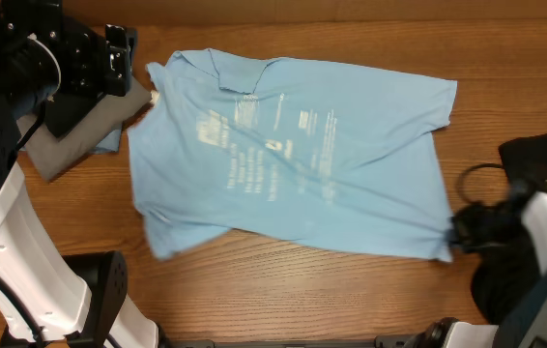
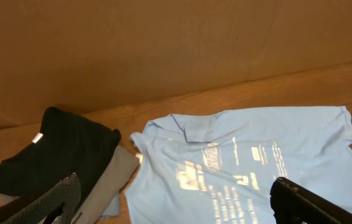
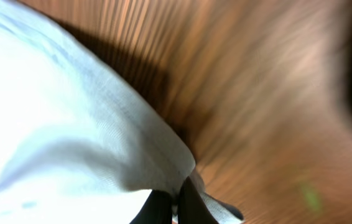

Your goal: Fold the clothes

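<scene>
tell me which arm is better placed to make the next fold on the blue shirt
Right. The right gripper is shut on a corner of the blue T-shirt, ready to carry it over. The left gripper hangs open near the black garment, holding nothing.

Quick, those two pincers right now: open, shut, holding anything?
Left pincer: open, holding nothing.
Right pincer: shut on a corner of the light sky-blue T-shirt with white print.
</scene>
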Robot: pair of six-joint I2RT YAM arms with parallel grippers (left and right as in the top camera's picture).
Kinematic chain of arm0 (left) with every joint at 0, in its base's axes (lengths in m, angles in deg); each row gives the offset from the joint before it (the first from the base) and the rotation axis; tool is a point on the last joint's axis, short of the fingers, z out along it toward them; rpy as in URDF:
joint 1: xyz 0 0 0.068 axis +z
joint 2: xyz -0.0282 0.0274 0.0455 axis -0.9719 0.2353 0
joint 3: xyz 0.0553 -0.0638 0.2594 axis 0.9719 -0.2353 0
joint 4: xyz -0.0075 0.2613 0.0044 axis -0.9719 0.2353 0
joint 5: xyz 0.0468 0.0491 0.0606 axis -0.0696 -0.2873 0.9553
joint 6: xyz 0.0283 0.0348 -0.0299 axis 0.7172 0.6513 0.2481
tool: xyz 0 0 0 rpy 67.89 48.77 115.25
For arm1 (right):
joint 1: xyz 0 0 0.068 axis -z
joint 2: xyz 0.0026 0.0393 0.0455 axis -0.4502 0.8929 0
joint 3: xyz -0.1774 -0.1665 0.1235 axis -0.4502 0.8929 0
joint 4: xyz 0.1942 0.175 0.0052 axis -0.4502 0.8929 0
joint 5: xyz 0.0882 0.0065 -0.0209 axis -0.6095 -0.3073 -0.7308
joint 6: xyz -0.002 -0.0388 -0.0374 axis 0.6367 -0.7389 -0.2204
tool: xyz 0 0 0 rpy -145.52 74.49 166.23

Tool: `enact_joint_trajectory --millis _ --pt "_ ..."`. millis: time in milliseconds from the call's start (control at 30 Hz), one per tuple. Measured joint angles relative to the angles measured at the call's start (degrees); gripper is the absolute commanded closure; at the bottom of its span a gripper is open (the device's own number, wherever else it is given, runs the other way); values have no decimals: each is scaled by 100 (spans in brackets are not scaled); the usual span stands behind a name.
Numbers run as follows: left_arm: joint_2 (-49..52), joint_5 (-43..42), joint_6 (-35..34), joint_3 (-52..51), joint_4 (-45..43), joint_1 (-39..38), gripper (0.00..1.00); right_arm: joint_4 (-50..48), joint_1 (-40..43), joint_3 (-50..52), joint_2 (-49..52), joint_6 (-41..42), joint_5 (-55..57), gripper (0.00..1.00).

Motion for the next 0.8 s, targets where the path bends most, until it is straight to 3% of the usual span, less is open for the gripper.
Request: enact_joint_trajectory --millis 133,467,667,800 --pt "0 0 2 0 0 0 0 400 717 -116 -264 -173 131 96" --pt "0 26 -50 -678 -4 0 0 691 802 -116 -267 -503 203 94" --pt "-400 387 -227 -2282 -46 15 1 667 802 -116 -267 -549 205 93" --pt "-1036 608 -446 -3794 2 109 4 625 802 -116 -267 -621 216 87"
